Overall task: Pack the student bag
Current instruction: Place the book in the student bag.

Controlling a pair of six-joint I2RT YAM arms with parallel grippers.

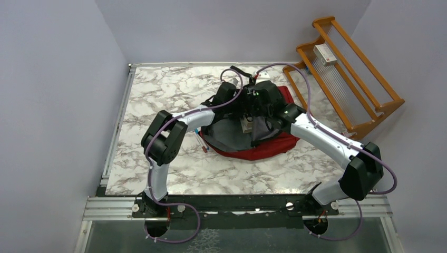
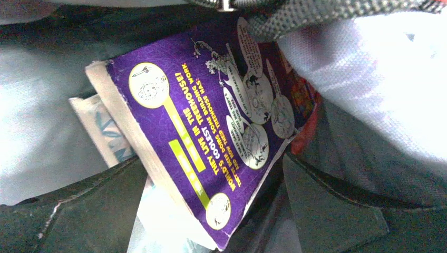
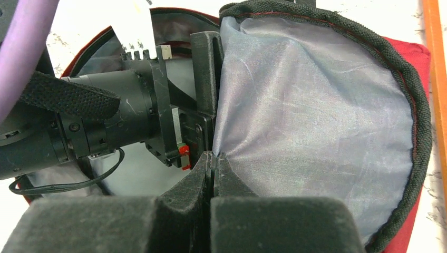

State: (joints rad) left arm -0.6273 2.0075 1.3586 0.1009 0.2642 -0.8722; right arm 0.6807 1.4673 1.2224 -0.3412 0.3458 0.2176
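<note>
The purple book (image 2: 211, 137) reads "THEY LIVE IN THE TREEHOUSE!" in yellow.

In the top view we find even, diffuse room light with no source in frame. The marble table (image 1: 174, 100) is bright and sharp, and the arms cast only soft, faint shadows on it. Straight edges bow slightly near the frame borders.

In the left wrist view we note strong overexposure. The grey lining of the student bag (image 2: 379, 79) blows out to white on both sides, while the lower corners sink into shadow. The purple book (image 2: 211, 137) is legible but soft.

In the right wrist view the table clips to white along the top. The right gripper (image 3: 212, 158) is dark and slightly blurred, and the lining is in focus.
</note>
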